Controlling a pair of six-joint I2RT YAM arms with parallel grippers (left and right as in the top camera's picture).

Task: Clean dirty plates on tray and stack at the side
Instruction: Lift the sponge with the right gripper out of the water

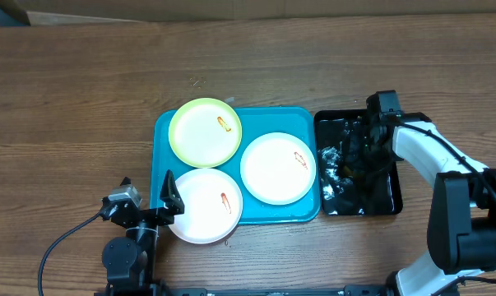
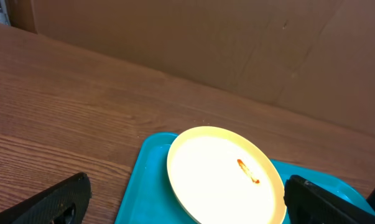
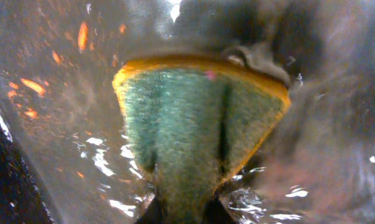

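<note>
Overhead view, left to right: left gripper [image 1: 146, 181] sits at the tray's [image 1: 256, 115] near-left corner, fingers spread wide and holding nothing, one finger over the tray's left edge. It is probably parked there to steady or lift a plate once one is wiped. The tray holds all three plates, each with a red-orange smear, so by the look of it none is cleaned yet. Yellow-green plate [image 1: 205, 131] is in the tray's far-left corner, overlapping the far rim. Near white plate [image 1: 204, 205] is at the tray's near-left, hanging over the front rim above the table [image 1: 83, 99]. Right white plate [image 1: 278, 168] fills the tray's right half. No stack is started beside the tray. Just right of the tray, black tray [image 1: 391, 197] holds shallow water with white glints of light. Right gripper [image 1: 359, 156] is down inside it. Right wrist view shows its fingers clamped on a sponge [image 3: 193, 124], wet, green scrub face showing, yellow-orange edge. My read is that it is loading water before wiping the first plate.
</note>
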